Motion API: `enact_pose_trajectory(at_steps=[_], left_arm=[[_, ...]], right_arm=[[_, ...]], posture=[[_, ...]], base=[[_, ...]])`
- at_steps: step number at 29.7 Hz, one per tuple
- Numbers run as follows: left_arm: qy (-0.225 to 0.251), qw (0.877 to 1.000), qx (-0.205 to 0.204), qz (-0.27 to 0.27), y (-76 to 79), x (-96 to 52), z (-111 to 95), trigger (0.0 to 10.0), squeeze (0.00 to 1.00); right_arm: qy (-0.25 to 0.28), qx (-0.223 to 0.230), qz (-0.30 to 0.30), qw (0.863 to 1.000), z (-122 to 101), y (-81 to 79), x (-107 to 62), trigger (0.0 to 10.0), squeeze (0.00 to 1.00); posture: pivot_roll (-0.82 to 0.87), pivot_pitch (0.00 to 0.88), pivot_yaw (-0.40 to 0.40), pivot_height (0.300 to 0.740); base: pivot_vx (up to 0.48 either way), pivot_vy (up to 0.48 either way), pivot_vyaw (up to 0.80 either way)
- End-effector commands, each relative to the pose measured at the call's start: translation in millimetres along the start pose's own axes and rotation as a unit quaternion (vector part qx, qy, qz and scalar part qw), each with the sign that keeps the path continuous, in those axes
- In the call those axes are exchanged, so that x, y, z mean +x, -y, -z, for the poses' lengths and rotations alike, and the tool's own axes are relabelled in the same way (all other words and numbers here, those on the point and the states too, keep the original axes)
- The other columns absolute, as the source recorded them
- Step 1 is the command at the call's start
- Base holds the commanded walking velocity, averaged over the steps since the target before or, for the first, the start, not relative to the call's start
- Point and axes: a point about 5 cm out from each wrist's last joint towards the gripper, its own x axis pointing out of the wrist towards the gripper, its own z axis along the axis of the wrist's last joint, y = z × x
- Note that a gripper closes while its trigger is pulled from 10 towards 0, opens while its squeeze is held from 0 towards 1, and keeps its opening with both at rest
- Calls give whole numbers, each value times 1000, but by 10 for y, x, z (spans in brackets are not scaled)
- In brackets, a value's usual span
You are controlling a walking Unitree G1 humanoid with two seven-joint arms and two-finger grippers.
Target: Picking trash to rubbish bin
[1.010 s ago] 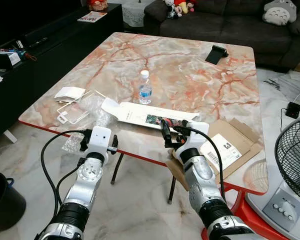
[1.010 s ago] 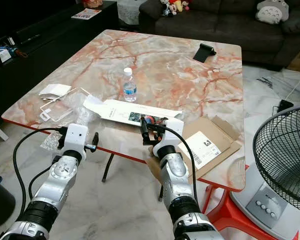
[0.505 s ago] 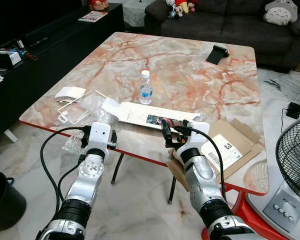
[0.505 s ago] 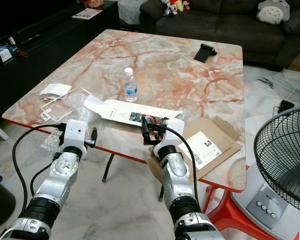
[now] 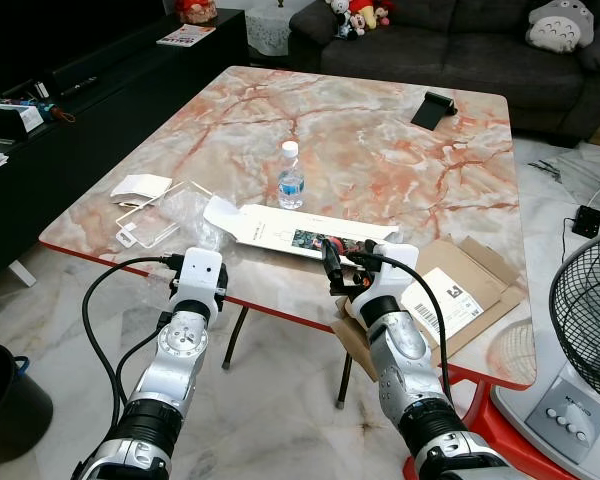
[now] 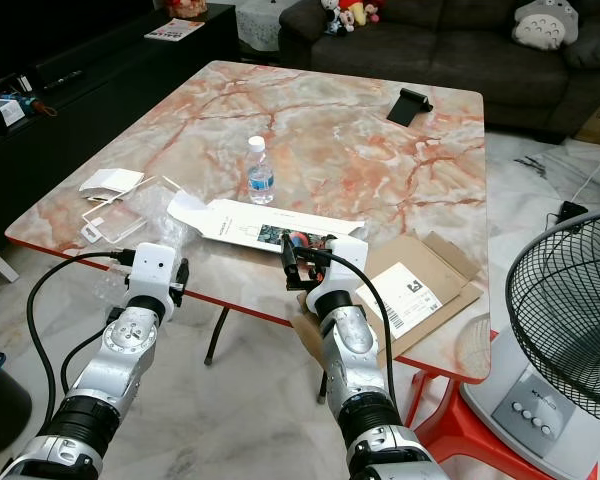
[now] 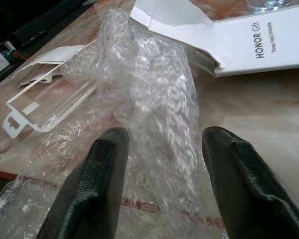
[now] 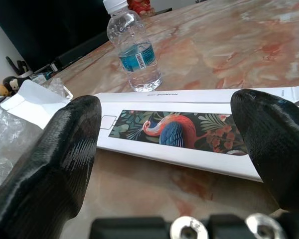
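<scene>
Bubble wrap (image 7: 154, 99) between open left hand (image 7: 162, 189) fingers.

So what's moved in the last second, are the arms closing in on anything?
The left gripper is still at the table edge, open around the bubble wrap. The right gripper stays open before the long white box. Bottle and cardboard unchanged.

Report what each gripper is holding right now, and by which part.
Nothing is held. The left gripper is open before the bubble wrap; the right gripper is open facing the long white box.
</scene>
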Motion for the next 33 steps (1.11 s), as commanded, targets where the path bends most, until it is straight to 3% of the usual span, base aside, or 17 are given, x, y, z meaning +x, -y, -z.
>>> enact_pose_trajectory(at_steps=[1,13,21,28,32,33], left_arm=[[-13,1000,6,-7,-22,10,28,0,0],[-27,1000,11,-11,-18,5,64,0,0],[-19,998,12,-58,-123,16,15,0,0],[-12,992,46,-114,-246,10,-16,0,0],[26,983,85,-161,-359,8,-158,0,0],[41,977,105,-183,-408,8,-226,3020,0]], right_arm=[[2,3,-3,1000,-10,-11,3,10000,0],[1,2,-2,1000,-16,2,6,10000,0],[0,2,-4,1000,-11,-9,6,10000,0],[2,3,-5,1000,-24,-14,16,10000,0],[1,3,-6,1000,-15,-20,10,10000,0],[0,4,-6,1000,-9,-22,8,10000,0]], posture=[[56,83,17,740],[57,92,11,740],[57,97,10,740],[57,101,12,740],[61,103,10,740],[61,104,10,740]], base=[[0,0,0],[0,0,0],[0,0,0],[0,0,0],[0,0,0],[0,0,0]])
